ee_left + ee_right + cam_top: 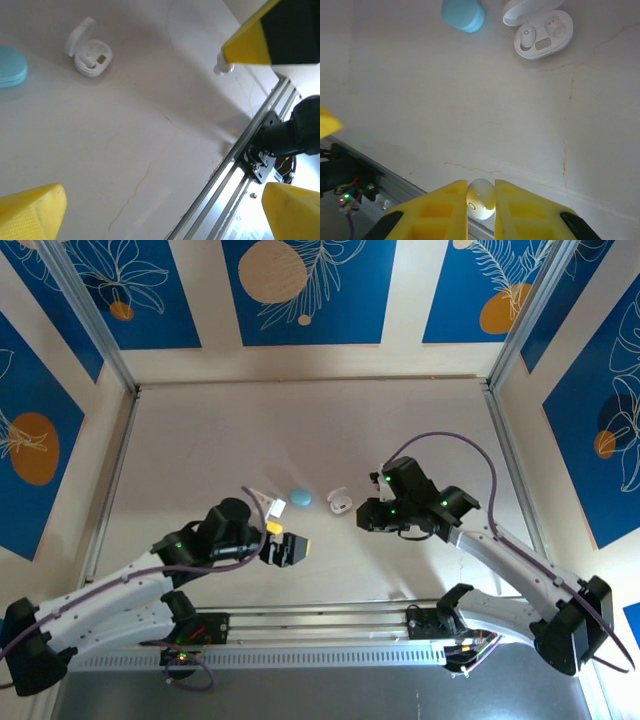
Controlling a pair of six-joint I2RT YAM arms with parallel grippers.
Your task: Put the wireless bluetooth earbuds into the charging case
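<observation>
Between my right fingers (457, 202) sits a white earbud (481, 199), pinched across its rounded flanks above the near part of the tabletop (470, 110), well apart from its home. It is a tiny, glossy, egg-smooth pebble of hard plastic with a small ring mark on its face. I judge it almost weightless and slippery. Too hard a squeeze could shoot it out sideways, so the flat pads should bear on its widest part with a light, steady grip.

The white charging case (540, 32) lies further out, its lid hinged back. It is a smooth oval shell, and a second earbud (526, 37) is already seated in one well. The other well (552, 22) looks vacant, a moulded hollow that will probably accept the bud only in one orientation. The case seems light enough to skid if I press off-centre.

Just beside it rests a blue case (463, 14), closed, rounded and matte. My left fingers (35, 210) are spread wide, holding nothing, over pale tabletop veined with hairline cracks.
</observation>
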